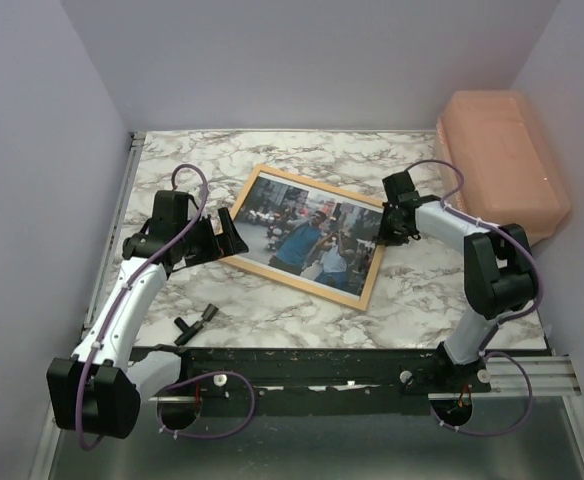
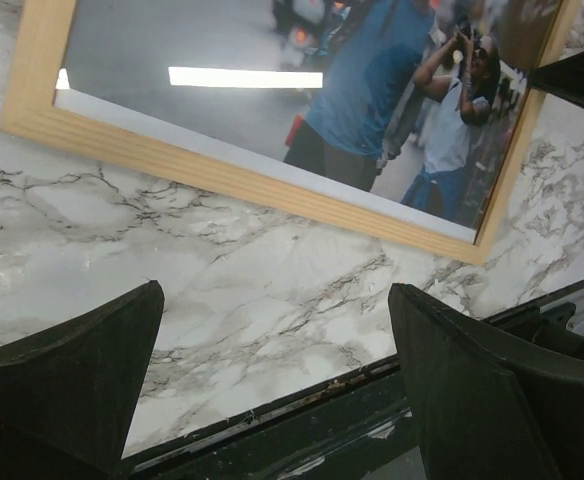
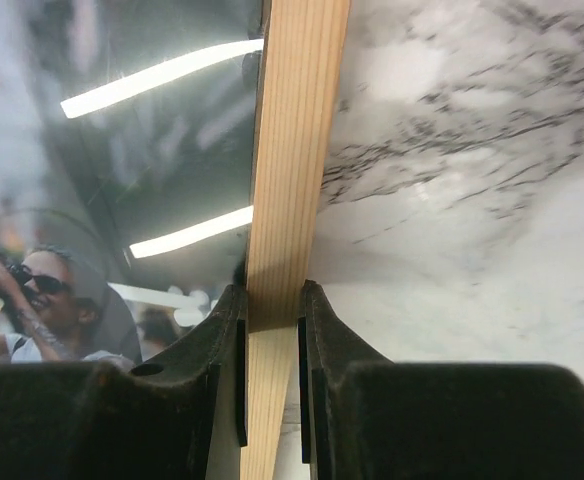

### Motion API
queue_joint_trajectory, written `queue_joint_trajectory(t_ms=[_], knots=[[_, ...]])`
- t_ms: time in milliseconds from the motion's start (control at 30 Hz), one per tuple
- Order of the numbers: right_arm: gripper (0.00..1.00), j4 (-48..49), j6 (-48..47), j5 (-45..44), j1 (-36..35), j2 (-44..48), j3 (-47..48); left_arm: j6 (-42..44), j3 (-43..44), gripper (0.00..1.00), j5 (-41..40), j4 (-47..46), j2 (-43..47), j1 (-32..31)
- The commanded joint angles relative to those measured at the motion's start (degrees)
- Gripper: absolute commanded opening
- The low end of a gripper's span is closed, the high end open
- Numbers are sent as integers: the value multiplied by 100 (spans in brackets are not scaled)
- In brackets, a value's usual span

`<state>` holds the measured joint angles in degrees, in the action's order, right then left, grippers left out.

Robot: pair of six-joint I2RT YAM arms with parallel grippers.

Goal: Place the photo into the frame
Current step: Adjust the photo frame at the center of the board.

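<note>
The frame (image 1: 292,283), thin light wood with a glossy pane, lies flat and slightly turned on the marble table. The photo (image 1: 307,235), a colour street picture of people, shows face-up behind the pane. My right gripper (image 1: 384,228) is at the frame's right side. In the right wrist view its jaws are shut on the wooden rail (image 3: 297,150), one finger over the pane and one over the marble. My left gripper (image 1: 227,232) hovers by the frame's left corner. It is open, with only marble between its fingers (image 2: 72,380), and the frame (image 2: 222,170) lies just beyond them.
A salmon plastic box (image 1: 502,160) sits at the back right against the wall. A small black part (image 1: 197,320) lies on the marble near the front left. The table's dark front rail (image 1: 322,365) runs between the arm bases. Walls close in three sides.
</note>
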<state>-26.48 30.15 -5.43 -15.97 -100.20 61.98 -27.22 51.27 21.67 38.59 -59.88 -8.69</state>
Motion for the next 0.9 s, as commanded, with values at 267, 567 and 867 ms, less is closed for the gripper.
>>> queue_joint_trajectory(t_ms=[267,567,867], knots=[[57,-670,-734,-901,137,-118,542,-102,775,99,-846,-241,-1805,42],[72,-421,43,888,341,569,-189,-134,2001,97,-1677,271,-3456,57],[73,161,571,2275,513,622,-1019,196,2544,95,-1340,642,-4422,60]])
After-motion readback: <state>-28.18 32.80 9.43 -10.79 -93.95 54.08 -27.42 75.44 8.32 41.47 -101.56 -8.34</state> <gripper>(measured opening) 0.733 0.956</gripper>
